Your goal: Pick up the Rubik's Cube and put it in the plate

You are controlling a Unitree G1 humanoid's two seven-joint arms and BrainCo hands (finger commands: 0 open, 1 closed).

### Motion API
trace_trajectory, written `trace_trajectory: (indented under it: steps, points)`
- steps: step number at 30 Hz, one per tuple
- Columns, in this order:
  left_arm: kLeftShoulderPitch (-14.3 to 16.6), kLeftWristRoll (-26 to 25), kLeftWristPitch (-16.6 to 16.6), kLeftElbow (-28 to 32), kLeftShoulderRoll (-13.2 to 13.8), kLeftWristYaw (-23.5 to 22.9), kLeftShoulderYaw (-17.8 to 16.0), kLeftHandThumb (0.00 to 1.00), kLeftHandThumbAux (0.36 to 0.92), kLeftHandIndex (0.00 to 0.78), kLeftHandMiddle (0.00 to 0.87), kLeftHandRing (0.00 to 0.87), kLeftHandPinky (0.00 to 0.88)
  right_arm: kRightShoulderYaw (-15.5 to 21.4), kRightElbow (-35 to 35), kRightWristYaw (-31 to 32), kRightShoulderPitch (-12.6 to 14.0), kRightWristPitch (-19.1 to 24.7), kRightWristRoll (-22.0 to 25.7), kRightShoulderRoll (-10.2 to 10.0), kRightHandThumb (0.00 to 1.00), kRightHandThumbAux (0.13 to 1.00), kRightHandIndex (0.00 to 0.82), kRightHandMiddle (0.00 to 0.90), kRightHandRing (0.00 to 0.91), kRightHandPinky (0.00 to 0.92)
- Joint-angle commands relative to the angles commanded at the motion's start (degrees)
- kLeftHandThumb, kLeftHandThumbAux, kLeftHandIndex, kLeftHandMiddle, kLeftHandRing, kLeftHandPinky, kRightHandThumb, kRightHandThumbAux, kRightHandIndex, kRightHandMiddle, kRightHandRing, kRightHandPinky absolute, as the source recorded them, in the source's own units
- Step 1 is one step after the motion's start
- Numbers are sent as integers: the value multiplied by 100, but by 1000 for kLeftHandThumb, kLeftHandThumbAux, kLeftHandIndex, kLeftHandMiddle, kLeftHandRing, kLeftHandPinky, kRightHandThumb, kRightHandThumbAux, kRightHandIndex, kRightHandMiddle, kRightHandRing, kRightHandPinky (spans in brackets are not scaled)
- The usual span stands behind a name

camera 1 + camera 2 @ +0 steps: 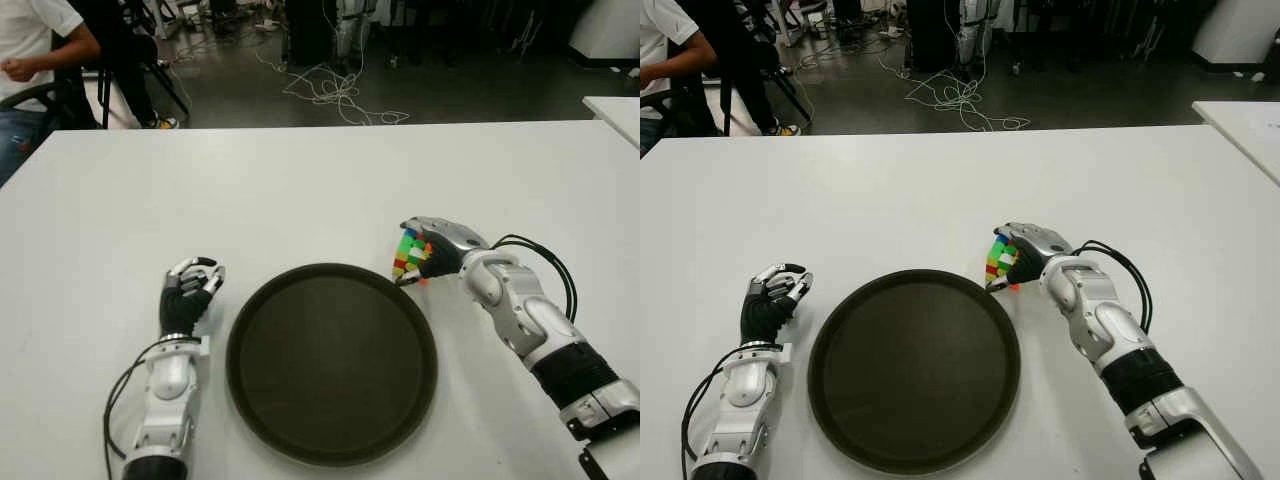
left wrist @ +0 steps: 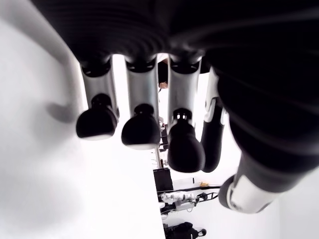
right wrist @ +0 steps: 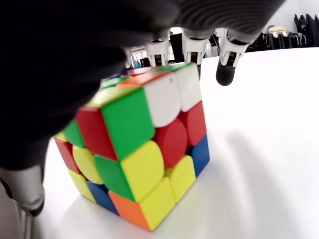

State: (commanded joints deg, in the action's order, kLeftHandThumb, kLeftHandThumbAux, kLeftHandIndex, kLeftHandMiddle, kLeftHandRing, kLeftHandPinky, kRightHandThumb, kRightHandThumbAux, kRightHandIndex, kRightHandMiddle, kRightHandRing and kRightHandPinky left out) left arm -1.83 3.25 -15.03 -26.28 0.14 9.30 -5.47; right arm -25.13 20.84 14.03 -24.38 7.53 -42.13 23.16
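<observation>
The multicoloured Rubik's Cube [image 1: 411,256] is just off the far right rim of the round dark plate [image 1: 330,370], on the white table [image 1: 300,190]. My right hand [image 1: 437,248] is closed over it from the right. In the right wrist view the palm covers the top of the cube [image 3: 144,154], the fingers [image 3: 227,69] reach past its far edge and the thumb [image 3: 22,191] is at its side. The cube sits tilted, its lower corner close to the table. My left hand [image 1: 190,290] shows left of the plate, fingers [image 2: 142,132] curled, holding nothing.
A seated person [image 1: 30,50] is beyond the table's far left corner. Cables [image 1: 340,95] lie on the floor behind the table. The corner of a second white table [image 1: 615,110] shows at far right.
</observation>
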Motion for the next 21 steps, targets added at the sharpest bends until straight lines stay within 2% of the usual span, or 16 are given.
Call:
trace_trajectory:
  steps: [21]
  points:
    - [-6,35,164,70,-15,79,-5,704,707,443,807,828,809,-17,-25,24,18,76,-1,-28,0,619,0,0,0,0]
